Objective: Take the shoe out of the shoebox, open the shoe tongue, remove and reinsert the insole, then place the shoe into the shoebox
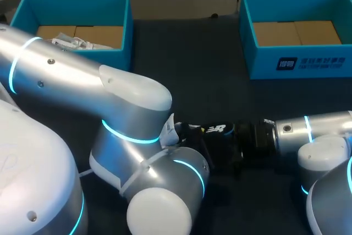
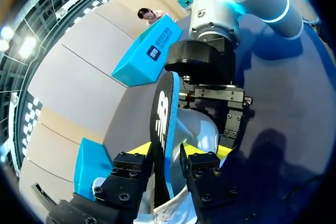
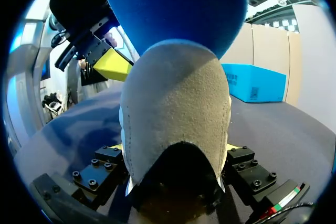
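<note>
Suede shoe (image 3: 176,103) clamped in right end effector (image 3: 176,150); left end effector (image 2: 168,153) apparently pinches flat blue insole (image 2: 161,108).

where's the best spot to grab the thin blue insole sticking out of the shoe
Pinch the thin blue foam insole across its two flat faces, on the free part clear of the grey suede shoe. It stands on edge, so come from the side opposite the right pincer, as the left pincer does.
</note>
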`<state>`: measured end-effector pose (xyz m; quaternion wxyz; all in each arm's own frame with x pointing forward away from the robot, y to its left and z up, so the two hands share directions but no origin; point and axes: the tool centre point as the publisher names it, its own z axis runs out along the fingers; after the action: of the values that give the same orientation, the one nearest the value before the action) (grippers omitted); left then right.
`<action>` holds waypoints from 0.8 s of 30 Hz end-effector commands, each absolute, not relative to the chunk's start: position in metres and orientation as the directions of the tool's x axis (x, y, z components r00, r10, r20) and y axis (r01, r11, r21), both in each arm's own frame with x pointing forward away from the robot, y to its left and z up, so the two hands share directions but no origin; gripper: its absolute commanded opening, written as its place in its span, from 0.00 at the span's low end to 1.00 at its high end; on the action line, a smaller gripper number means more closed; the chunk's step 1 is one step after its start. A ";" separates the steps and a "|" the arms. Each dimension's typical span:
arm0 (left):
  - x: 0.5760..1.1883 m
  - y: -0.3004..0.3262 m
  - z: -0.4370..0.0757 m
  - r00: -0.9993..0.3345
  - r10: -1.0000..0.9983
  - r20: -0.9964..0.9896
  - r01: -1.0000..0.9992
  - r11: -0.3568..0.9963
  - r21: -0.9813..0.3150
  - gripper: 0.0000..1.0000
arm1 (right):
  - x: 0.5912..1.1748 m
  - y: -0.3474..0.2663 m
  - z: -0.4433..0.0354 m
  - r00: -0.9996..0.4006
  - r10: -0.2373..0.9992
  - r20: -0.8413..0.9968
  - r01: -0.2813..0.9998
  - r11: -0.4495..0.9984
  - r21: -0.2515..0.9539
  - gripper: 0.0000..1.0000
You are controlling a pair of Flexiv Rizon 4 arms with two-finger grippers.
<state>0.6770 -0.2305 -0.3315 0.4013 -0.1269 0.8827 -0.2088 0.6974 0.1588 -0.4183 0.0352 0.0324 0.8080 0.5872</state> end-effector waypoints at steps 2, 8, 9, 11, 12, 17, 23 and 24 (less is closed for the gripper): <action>0.676 -0.225 -0.333 -0.635 -0.393 -0.665 -0.041 0.877 -0.480 0.34 | 0.697 0.160 -0.417 -0.995 0.094 -0.019 0.012 0.313 0.950 0.00; 0.667 -0.225 -0.332 -0.604 -0.396 -0.692 -0.024 0.877 -0.481 0.37 | 0.697 0.160 -0.417 -0.995 0.094 -0.019 0.012 0.313 0.950 0.00; 0.666 -0.225 -0.331 -0.601 -0.397 -0.694 -0.021 0.876 -0.483 0.37 | 0.697 0.160 -0.417 -0.995 0.094 -0.019 0.012 0.313 0.950 0.00; 0.663 -0.225 -0.332 -0.599 -0.397 -0.695 -0.019 0.875 -0.483 0.38 | 0.697 0.160 -0.417 -0.995 0.094 -0.019 0.012 0.313 0.950 0.00; 0.662 -0.225 -0.332 -0.598 -0.396 -0.697 -0.019 0.876 -0.482 0.39 | 0.697 0.160 -0.417 -0.995 0.094 -0.019 0.012 0.313 0.950 0.00; 0.658 -0.224 -0.333 -0.588 -0.399 -0.703 -0.012 0.874 -0.486 0.47 | 0.697 0.160 -0.417 -0.995 0.094 -0.019 0.012 0.313 0.950 0.00; 0.656 -0.225 -0.328 -0.561 -0.415 -0.716 -0.002 0.866 -0.501 0.65 | 0.697 0.160 -0.417 -0.995 0.094 -0.019 0.012 0.313 0.950 0.00; 0.655 -0.225 -0.328 -0.559 -0.416 -0.718 0.000 0.865 -0.501 0.71 | 0.697 0.160 -0.417 -0.995 0.094 -0.019 0.012 0.313 0.950 0.00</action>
<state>0.6651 -0.2244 -0.3259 0.4383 -0.1184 0.8610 -0.2294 0.6974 0.1588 -0.4183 0.0352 0.0324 0.8080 0.5872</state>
